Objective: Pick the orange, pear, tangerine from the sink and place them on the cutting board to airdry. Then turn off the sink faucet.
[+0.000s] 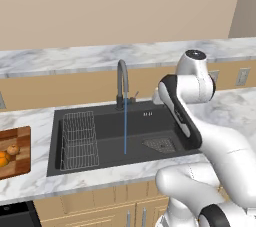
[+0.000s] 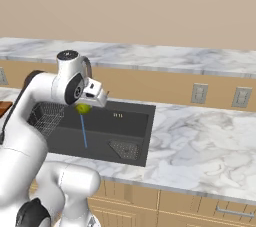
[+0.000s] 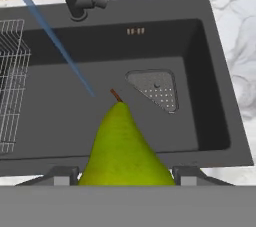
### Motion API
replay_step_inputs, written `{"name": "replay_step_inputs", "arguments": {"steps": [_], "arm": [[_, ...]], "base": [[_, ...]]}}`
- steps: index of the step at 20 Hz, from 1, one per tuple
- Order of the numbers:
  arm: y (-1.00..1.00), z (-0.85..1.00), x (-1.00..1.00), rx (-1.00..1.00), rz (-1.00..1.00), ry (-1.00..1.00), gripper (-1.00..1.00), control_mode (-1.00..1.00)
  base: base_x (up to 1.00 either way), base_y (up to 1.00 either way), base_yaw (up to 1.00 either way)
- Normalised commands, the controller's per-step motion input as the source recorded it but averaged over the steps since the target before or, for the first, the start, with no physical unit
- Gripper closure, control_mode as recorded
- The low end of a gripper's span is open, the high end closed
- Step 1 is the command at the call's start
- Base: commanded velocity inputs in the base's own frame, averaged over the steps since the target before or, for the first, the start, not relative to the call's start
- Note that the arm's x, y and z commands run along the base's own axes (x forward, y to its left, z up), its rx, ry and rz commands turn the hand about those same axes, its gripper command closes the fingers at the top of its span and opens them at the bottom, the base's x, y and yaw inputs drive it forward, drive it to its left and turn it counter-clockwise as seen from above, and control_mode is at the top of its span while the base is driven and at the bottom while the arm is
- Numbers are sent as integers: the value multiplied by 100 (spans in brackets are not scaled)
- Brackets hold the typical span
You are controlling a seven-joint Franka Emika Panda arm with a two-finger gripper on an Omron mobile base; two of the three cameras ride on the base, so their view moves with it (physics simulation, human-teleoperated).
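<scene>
Marble tabletop kitchen, water ran from the sink faucet (image 1: pixel 122 83). My jaws (image 3: pixel 120 176) were clamped on the pear (image 3: pixel 125 151), lifted above the sink (image 1: pixel 105 121); two orange fruits (image 1: pixel 7 155) lay on the cutting board (image 1: pixel 20 163) far to my left. Pear placement and faucet shutoff remained.

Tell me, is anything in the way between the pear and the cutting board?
Nothing visible. The pincer holds the pear above the sink; the cutting board sits left, past the wire rack.

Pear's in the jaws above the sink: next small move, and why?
Probably swing left toward the cutting board. The gripper holds the pear lifted clear above the sink, two orange fruits already lie on the board, and water still runs.
</scene>
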Motion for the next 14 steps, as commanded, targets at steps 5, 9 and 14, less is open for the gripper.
{"name": "replay_step_inputs", "arguments": {"steps": [5,9,14], "arm": [[40,21,-78,0,0,0,100,-100],[66,7,-64,-2,3,0,100,-100],[79,1,-57,-5,5,-7,100,-100]], "base": [[0,0,0],[0,0,0],[0,0,0]]}}
